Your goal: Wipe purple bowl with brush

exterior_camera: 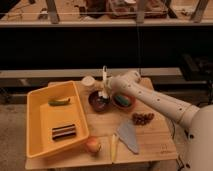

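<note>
Camera view has the purple bowl (99,101) sitting near the middle of the wooden table (150,140), just right of the big yellow tray (35,107) and touching, or very nearly touching, the orange-brown bowl (123,101) on its right. The brush (104,80) stands nearly upright over it, pale handle pointing up, lower end down inside the bowl's rim. The gripper (106,90) is right there at the bowl's back edge, wrapped around the lower handle, but whether its jaws are pinching the brush or sitting loose is something I cannot tell from here. The white arm (155,100) stretches in from the right, passing over the orange-brown bowl.

Moving outward: a small pale round cup-like thing (88,81) sits behind the purple bowl. A dark bunch of grapes (142,118) lies to the right, a grey wedge-shaped piece (128,136) in front of it, a pale yellow stick (113,146) beside that, and an orange-pink fruit (92,145) by the tray's corner. Inside the tray, a green item (59,101) and a dark striped block (64,131).
</note>
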`<state>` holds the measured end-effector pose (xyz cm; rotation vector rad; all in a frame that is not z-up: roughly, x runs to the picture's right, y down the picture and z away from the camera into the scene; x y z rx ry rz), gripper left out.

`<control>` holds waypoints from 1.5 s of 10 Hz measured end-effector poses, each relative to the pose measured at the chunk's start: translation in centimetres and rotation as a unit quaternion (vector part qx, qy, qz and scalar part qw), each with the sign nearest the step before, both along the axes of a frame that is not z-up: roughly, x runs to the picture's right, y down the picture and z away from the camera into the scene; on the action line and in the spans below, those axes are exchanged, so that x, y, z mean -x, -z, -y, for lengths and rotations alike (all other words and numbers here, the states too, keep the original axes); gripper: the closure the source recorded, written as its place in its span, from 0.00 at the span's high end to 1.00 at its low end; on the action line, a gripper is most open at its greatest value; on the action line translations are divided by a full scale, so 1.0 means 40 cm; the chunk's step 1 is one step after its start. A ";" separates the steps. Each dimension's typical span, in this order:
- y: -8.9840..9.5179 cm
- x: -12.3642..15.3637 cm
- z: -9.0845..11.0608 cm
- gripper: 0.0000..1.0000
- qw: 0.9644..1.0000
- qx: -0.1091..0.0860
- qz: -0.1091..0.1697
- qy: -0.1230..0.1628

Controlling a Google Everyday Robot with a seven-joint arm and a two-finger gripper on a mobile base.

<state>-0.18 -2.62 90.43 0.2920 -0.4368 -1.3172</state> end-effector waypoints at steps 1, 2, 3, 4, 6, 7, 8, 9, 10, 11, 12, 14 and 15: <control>0.003 0.002 0.002 0.00 1.000 -0.002 0.000 0.002; 0.002 -0.003 0.002 0.00 1.000 -0.004 -0.004 0.004; 0.000 -0.010 0.002 0.00 1.000 -0.006 -0.008 0.005; -0.005 -0.016 0.001 0.00 1.000 -0.008 -0.011 0.007; -0.031 -0.011 -0.002 0.00 1.000 -0.012 -0.014 0.013; -0.043 -0.004 -0.001 0.00 1.000 -0.014 -0.013 0.014; -0.054 0.002 0.002 0.00 1.000 -0.016 -0.011 0.014; -0.063 0.015 0.008 0.00 1.000 -0.020 -0.007 0.013; -0.064 0.033 0.019 0.00 1.000 -0.027 -0.001 0.014; -0.059 0.051 0.030 0.00 0.999 -0.030 0.004 0.015; -0.041 0.062 0.053 0.00 0.999 -0.034 0.008 0.015; 0.005 0.076 0.106 0.00 0.999 -0.041 0.015 0.015; 0.023 0.084 0.127 0.00 0.999 -0.045 0.018 0.015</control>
